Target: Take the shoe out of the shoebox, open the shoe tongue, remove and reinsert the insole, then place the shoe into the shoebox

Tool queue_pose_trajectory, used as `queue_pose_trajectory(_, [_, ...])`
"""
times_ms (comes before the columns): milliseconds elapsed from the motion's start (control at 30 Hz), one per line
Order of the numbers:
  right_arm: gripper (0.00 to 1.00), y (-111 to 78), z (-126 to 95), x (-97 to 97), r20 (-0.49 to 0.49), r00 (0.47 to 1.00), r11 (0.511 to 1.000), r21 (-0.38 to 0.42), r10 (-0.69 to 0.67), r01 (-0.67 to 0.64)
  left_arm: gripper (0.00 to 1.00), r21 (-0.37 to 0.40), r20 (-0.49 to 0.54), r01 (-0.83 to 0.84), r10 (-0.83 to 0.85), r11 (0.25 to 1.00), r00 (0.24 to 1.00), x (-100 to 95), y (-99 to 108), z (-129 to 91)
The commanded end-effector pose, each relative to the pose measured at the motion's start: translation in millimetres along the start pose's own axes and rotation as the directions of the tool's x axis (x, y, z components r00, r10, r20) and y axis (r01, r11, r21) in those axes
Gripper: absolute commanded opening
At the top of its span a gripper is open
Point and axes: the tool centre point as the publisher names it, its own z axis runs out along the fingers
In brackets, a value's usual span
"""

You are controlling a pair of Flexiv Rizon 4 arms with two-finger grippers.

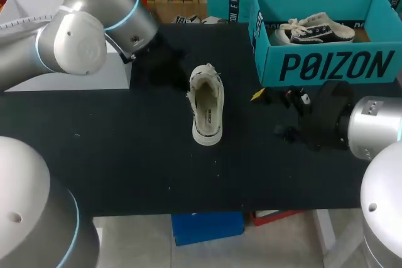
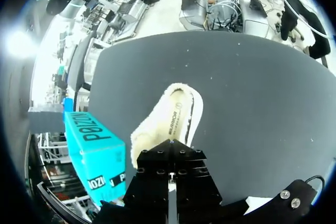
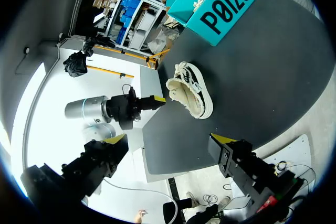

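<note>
Head view showed the shoe (image 1: 207, 103) lying sole-down mid-table, well apart from the shoebox (image 1: 326, 67), its insole seemingly in place. The left gripper (image 1: 173, 72) sat just beside the toe end, fingers pressed together on nothing. The right gripper (image 3: 169, 140) gaped wide, empty. The shoe's mouth already stood wide open.

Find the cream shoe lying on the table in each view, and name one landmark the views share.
Head view: the shoe lies mid-table, left of the teal shoebox.
Left wrist view: the shoe is just ahead of the left gripper.
Right wrist view: the shoe is ahead of the right gripper, nearer than the box.
Shared landmark: the teal shoebox, visible in all three.
</note>
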Motion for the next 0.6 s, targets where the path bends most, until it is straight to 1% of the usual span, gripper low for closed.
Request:
queue_pose_trajectory(33, [1.0, 1.0, -4, -7.1, -0.015, 1.0, 0.997, 0.074, 0.013, -0.012, 0.0, -0.031, 0.133, 0.101, -0.096, 0.994, 0.986, 0.2, 10, 3])
queue_pose_trajectory(100, [1.0, 1.0, -4, -7.1, -0.015, 1.0, 0.997, 0.074, 0.013, -0.012, 0.0, -0.036, 0.17, 0.146, -0.138, 0.989, 0.976, -4.0, 17, 2])
queue_pose_trajectory(333, [1.0, 1.0, -4, -7.1, -0.015, 1.0, 0.997, 0.074, 0.013, -0.012, 0.0, 0.004, 0.259, 0.269, -0.261, 0.963, 0.93, -16.5, 38, 6])
queue_pose_trajectory(533, [1.0, 1.0, -4, -7.1, -0.015, 1.0, 0.997, 0.074, 0.013, -0.012, 0.0, 0.049, 0.303, 0.326, -0.325, 0.944, 0.896, -31.0, 58, 14])
queue_pose_trajectory(600, [1.0, 1.0, -4, -7.1, -0.015, 1.0, 0.997, 0.074, 0.013, -0.012, 0.0, 0.049, 0.304, 0.329, -0.328, 0.943, 0.894, -38.2, 65, 18])
